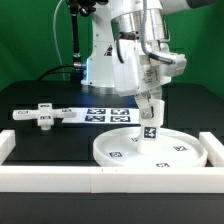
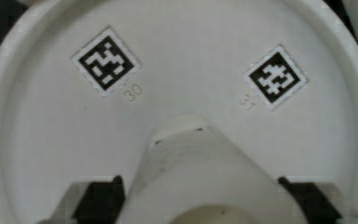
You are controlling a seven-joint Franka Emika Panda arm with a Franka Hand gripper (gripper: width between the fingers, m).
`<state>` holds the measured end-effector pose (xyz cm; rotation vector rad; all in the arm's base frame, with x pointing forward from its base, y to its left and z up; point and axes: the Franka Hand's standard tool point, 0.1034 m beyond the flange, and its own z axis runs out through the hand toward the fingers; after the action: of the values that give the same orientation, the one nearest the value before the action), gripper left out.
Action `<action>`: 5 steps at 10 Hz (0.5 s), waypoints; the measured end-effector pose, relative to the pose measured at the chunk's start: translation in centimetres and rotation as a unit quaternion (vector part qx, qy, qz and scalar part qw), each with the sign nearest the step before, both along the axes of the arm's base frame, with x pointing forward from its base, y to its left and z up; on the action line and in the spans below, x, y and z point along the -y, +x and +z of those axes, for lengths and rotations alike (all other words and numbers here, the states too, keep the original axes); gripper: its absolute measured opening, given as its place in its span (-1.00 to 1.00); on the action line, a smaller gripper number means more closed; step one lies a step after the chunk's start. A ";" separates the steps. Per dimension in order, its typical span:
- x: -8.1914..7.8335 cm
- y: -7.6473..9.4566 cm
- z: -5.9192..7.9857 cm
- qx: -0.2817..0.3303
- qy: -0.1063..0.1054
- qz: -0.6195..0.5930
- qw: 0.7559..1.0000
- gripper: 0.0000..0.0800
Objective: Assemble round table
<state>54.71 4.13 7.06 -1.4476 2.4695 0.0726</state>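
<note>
The large round disc point(image 1: 150, 152) lies flat on the table near the front rail, tags up. It fills the wrist view point(image 2: 176, 90), where two of its tags show. The short cylindrical leg point(image 1: 148, 128) stands upright over the middle of the disc, its lower end at the disc's surface. My gripper point(image 1: 149, 108) is shut on the leg's upper part. In the wrist view the leg point(image 2: 202, 165) sits between the two dark fingers point(image 2: 101, 196) of my gripper point(image 2: 204, 200). The cross-shaped base point(image 1: 40, 116) lies on the table at the exterior view's left.
The marker board point(image 1: 100, 114) lies behind the disc, between it and the cross-shaped base. A long white border rail point(image 1: 90, 180) runs along the front, with side rails running back at both ends. The arm's base stands at the back centre.
</note>
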 end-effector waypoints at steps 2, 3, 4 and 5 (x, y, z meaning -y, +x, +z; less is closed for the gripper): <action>0.0 -0.1 0.0 0.000 0.002 -0.002 1.000 0.28; -0.1 -0.1 -0.1 0.001 0.000 0.013 1.000 0.52; -0.5 0.0 0.1 -0.020 0.007 0.058 0.998 0.59; -0.4 0.5 0.5 -0.014 0.002 0.077 0.997 0.59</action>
<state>55.25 4.53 7.58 -1.6442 2.3751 0.1290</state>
